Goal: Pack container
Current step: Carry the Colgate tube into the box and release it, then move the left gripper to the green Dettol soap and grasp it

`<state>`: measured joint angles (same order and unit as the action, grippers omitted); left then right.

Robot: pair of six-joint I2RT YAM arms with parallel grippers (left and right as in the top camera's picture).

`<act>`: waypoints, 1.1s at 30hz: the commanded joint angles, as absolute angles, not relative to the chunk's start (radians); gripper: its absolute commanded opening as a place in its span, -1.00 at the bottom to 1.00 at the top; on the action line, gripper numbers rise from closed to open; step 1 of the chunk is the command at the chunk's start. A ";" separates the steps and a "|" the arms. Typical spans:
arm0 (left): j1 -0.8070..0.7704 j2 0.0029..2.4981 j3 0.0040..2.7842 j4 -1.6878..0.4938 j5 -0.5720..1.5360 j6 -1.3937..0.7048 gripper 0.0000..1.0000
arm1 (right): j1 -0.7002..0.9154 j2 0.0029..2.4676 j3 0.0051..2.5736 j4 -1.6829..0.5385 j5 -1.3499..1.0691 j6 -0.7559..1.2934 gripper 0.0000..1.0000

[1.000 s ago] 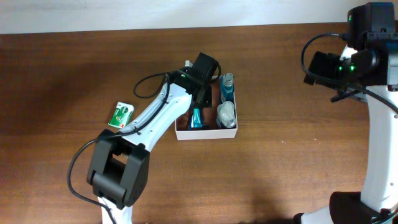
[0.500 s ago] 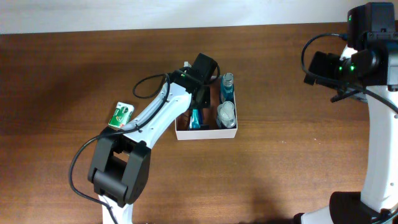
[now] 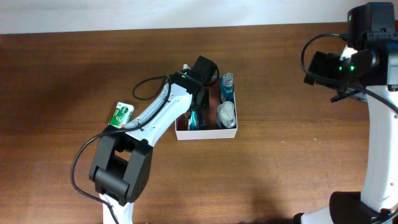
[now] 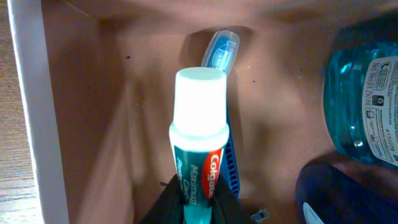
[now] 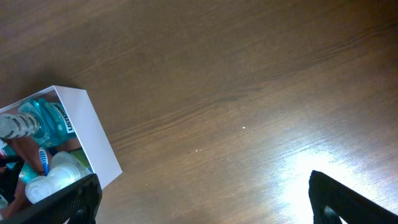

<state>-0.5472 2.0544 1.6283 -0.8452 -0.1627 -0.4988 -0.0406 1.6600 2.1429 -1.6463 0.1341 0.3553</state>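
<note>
At the middle of the desk, the container sits open-top with white walls and a pinkish-brown floor. Inside: a blue mouthwash bottle along the right side, a clear plastic item in front of it, and a blue toothbrush flat on the floor in the left half.

Step in hand, my read: placing the toothpaste tube in the left half. The tube is inside the walls, white cap pointing at the far wall, lying over the toothbrush handle. Can't tell from the wrist view whether it's seated or just above.

Left claw: clamped on the tube nearer its cap end, jaws narrow, one finger each side. It touches nothing else that I can see. The container wall is off to its left, the mouthwash bottle near on its right.

Next move needs: seat the tube, open only enough to let go, back straight up. The slot is tight, and a wide opening risks nudging the bottle or the wall.

Green packet lies on the desk beside the left arm, well apart from the container. Likely the next pick.

Right claw: spread wide, empty, over bare desk to the right of the container.
</note>
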 commanded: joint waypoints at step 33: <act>-0.312 1.971 1.912 -1.265 -0.176 -0.025 0.11 | -0.047 1.663 2.148 -1.645 0.144 0.348 0.97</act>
